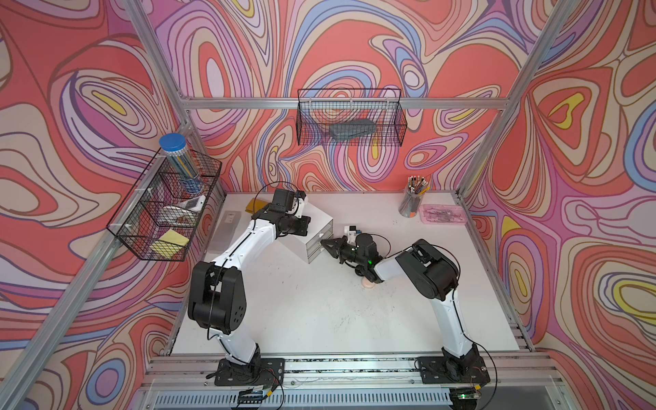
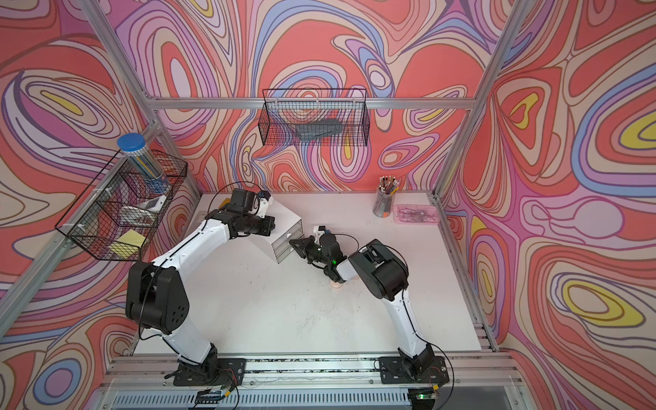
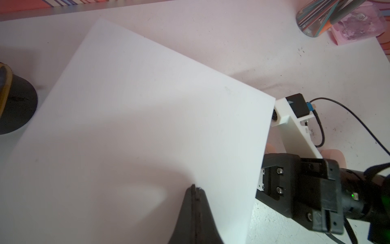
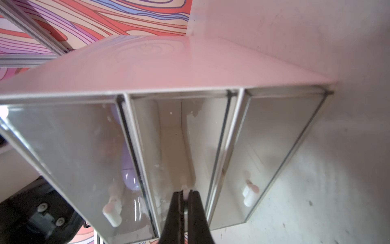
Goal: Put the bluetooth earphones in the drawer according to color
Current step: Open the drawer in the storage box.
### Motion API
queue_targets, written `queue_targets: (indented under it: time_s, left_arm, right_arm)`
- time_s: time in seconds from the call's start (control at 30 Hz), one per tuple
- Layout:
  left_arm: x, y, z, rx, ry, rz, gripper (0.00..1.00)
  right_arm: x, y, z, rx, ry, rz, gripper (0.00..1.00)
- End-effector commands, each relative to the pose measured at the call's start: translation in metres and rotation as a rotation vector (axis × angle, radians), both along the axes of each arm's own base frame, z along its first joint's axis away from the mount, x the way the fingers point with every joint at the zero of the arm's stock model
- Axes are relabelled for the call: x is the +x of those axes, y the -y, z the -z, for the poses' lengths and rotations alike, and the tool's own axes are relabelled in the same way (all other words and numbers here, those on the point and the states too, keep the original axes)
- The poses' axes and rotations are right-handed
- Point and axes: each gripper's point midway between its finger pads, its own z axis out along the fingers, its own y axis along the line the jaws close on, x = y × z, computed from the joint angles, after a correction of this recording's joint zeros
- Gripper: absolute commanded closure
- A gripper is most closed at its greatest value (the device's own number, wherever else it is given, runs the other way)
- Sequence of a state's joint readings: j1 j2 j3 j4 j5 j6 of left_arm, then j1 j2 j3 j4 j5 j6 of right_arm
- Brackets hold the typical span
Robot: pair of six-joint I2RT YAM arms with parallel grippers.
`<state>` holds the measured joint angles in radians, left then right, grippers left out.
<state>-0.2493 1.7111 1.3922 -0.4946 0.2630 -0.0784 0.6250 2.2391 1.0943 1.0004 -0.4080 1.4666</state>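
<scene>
The drawer cabinet (image 1: 316, 222) is a small white cube with three clear drawers, standing mid-table in both top views (image 2: 284, 227). My right gripper (image 4: 185, 193) is shut on the small handle of the middle drawer (image 4: 179, 147); in the top views it (image 1: 323, 242) meets the cabinet's front. A lilac earphone case (image 4: 130, 179) lies inside the neighbouring drawer. My left gripper (image 3: 195, 188) is shut, empty, close over the cabinet's white top (image 3: 137, 105). One pale pink earphone case (image 1: 368, 283) sits on the table, half hidden under my right arm.
A pen cup (image 1: 411, 202) and a shallow pink tray (image 1: 443, 214) stand at the back right. A frosted flat box (image 1: 227, 230) and a yellow object (image 1: 256, 205) lie at the back left. Wire baskets hang on the back wall (image 1: 349, 117) and left wall (image 1: 167, 213).
</scene>
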Motion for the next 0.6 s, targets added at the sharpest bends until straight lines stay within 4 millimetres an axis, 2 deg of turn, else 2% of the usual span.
queue_targets:
  time_s: [0.0, 0.57]
  left_arm:
    - [-0.032, -0.005, 0.046, 0.058, -0.196, 0.013, 1.0]
    - [-0.032, -0.005, 0.046, 0.058, -0.196, 0.012, 1.0]
  right_arm:
    - [-0.007, -0.007, -0.011, 0.03, 0.048, -0.017, 1.0]
    - [-0.025, 0.012, -0.018, -0.022, 0.068, -0.006, 1.0]
